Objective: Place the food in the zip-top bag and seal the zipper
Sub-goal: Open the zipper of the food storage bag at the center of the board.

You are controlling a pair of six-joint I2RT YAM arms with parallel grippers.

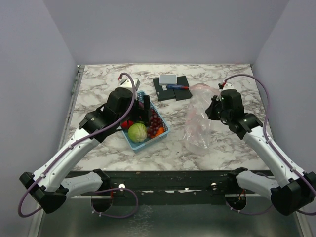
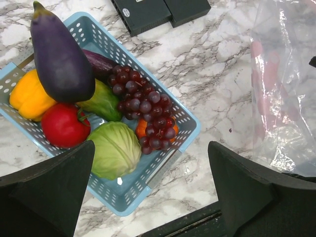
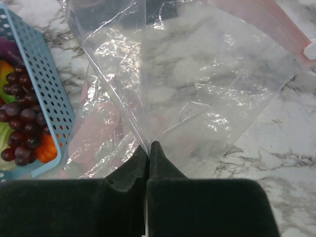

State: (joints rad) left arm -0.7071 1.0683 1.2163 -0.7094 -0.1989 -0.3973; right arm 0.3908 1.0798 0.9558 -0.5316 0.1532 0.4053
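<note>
Left hand (image 1: 143,109) over basket (image 1: 165,130), right hand (image 1: 211,110) at zip-top bag (image 1: 197,127).

The light-blue basket (image 2: 190,123) is packed full. The eggplant (image 2: 59,54) lies across its far end on top of other pieces. At its near end the cabbage (image 2: 113,148) and grape bunch (image 2: 145,108) are uncovered from above, between the wide-spread jaws of the left gripper (image 2: 150,145). To the basket's right, a bare strip of marble table (image 2: 217,79) reaches the zip-top bag (image 2: 291,89). The right gripper (image 3: 148,145) pinches the bag, whose crinkled sheet closes off that side. Beyond the basket, black boxes (image 2: 148,12) stand in the way.
</note>
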